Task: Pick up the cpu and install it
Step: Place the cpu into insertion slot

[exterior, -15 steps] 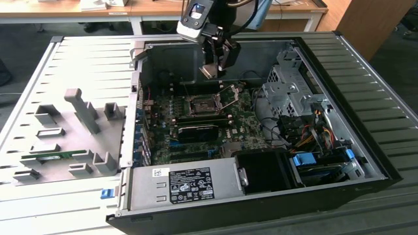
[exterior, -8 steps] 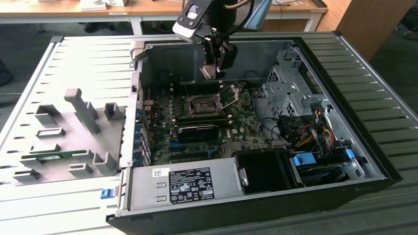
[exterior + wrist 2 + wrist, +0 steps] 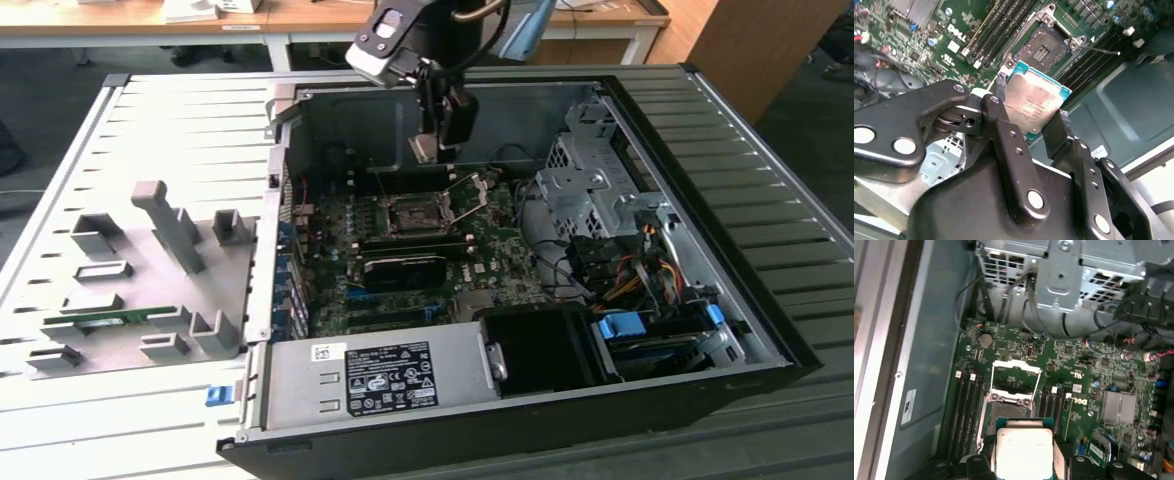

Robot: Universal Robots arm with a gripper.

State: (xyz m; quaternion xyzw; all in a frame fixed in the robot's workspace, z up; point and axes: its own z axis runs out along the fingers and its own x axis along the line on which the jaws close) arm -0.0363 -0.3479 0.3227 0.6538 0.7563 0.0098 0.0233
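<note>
The cpu (image 3: 424,149), a flat square chip with a silver-grey top, hangs inside the open computer case above the motherboard. My gripper (image 3: 433,140) is shut on it, one black finger on each of two opposite edges. In both wrist views the cpu (image 3: 1035,102) (image 3: 1023,452) sits between the fingers (image 3: 1000,120), clear of the board. The black-framed socket (image 3: 411,213) (image 3: 1046,47) (image 3: 1008,402) lies below and slightly ahead of the chip, its metal load plate (image 3: 1016,374) swung up open.
Memory slots (image 3: 966,410) flank the socket. A metal drive cage (image 3: 601,180) and cables fill the case on the exterior view's right, and a power supply (image 3: 387,375) sits at the front. Left of the case, a grey fixture plate (image 3: 160,250) holds a green memory stick (image 3: 107,318).
</note>
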